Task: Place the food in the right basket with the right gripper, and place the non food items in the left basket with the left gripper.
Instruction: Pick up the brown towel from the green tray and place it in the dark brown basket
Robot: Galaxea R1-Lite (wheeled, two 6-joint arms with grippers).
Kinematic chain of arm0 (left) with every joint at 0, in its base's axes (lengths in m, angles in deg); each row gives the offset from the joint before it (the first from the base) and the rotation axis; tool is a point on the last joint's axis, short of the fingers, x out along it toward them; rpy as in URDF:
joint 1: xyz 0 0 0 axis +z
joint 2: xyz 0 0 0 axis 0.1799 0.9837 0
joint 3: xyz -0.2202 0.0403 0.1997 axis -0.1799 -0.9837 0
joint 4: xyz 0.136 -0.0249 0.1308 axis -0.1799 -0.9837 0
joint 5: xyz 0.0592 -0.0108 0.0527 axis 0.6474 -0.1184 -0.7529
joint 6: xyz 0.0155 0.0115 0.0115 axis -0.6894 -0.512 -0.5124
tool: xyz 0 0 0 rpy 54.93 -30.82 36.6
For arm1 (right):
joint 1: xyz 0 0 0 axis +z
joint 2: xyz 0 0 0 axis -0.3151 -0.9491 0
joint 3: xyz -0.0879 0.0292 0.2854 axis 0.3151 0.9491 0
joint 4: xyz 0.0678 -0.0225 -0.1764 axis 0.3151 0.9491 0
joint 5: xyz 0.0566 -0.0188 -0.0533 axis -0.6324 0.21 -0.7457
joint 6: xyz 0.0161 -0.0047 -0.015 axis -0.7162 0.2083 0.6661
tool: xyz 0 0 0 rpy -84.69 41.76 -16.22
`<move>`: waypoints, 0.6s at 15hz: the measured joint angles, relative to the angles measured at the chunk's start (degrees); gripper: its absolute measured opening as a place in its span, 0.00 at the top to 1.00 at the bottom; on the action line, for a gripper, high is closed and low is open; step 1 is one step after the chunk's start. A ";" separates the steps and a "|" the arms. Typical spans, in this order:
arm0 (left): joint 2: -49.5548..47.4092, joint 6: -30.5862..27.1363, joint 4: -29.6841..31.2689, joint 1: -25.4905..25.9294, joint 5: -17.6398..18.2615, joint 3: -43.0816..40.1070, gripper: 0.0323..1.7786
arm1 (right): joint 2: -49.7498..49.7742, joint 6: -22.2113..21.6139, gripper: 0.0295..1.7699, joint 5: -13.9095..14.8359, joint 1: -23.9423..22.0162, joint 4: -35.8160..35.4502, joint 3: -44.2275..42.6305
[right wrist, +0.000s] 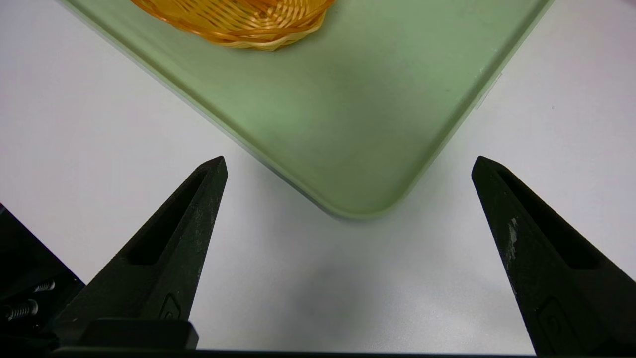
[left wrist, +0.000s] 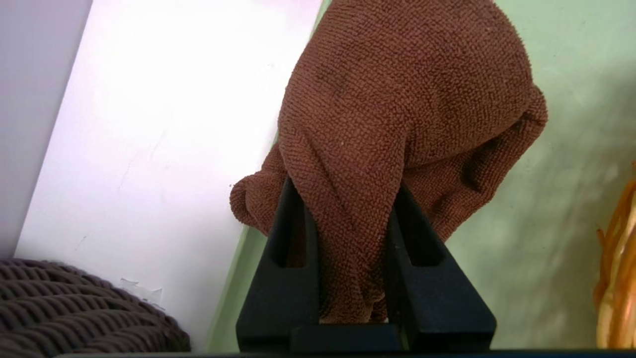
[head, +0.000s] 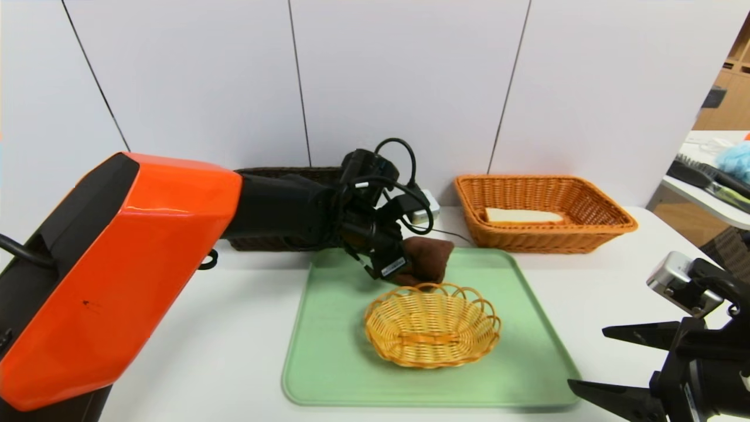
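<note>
The left gripper [left wrist: 348,258] has its fingers pinched on the brown cloth [left wrist: 397,124] at the tray's [head: 328,351] far edge; the dark basket [head: 281,176] lies at nine o'clock. Right gripper [right wrist: 348,209] idles wide.

Small basket [head: 432,325] on tray [head: 328,363], cloth [head: 426,258] behind it

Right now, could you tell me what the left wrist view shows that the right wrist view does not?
Only the left wrist view shows the left claw shut on the brown cloth, with the dark basket at the corner. Only the right wrist view shows the right claw open and holding nothing, above the white table near the tray's corner. Both show the green tray and part of the small yellow basket.
</note>
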 joint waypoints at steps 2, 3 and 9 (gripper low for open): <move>-1.18 0.10 -0.09 -0.01 0.00 -0.24 0.80 | 0.00 -0.02 0.04 0.00 0.00 0.00 0.00; -1.90 0.16 -0.11 -0.04 -0.04 -0.33 0.80 | 0.00 -0.05 0.04 -0.02 0.00 0.01 0.02; -8.13 5.03 0.02 0.07 -0.20 0.13 0.80 | 0.05 -0.05 0.04 -0.09 0.00 -0.40 -0.16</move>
